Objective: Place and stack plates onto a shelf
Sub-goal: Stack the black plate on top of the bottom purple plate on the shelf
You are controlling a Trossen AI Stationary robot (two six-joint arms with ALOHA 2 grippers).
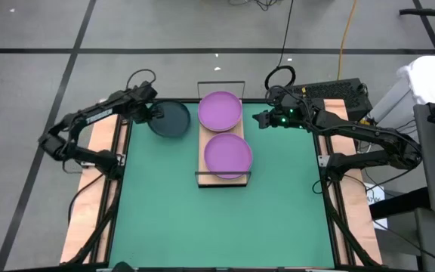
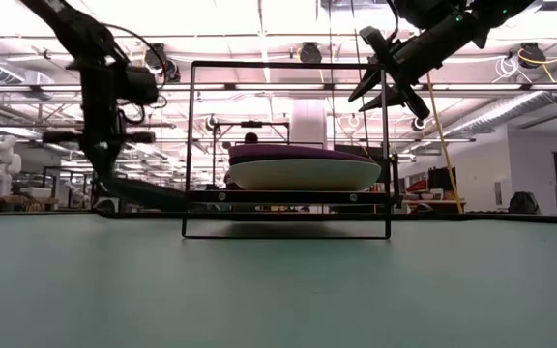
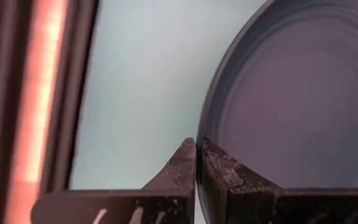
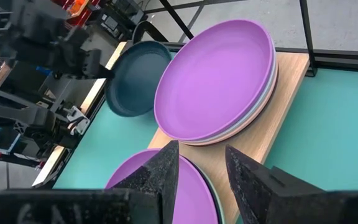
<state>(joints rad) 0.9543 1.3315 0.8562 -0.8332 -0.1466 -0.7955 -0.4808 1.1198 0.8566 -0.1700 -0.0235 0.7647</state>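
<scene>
A: Left gripper (image 1: 152,113) was pinched shut on the dark grey plate (image 1: 171,119) rim, shelf (image 1: 223,175) beside it.
B: Risk: thin edge grip, plate could've pivoted out. Right gripper (image 1: 261,119) hung spread above.

Your left pincer (image 3: 196,163) is sitting with its two dark fingers (image 3: 222,174) pressed together on the rim of a round, shallow, dark grey plate (image 3: 291,99). That plate is filling one side of the view, over the pale green desk (image 3: 142,81). A light wooden side rail (image 3: 27,106) with dark edging is running alongside.
</scene>
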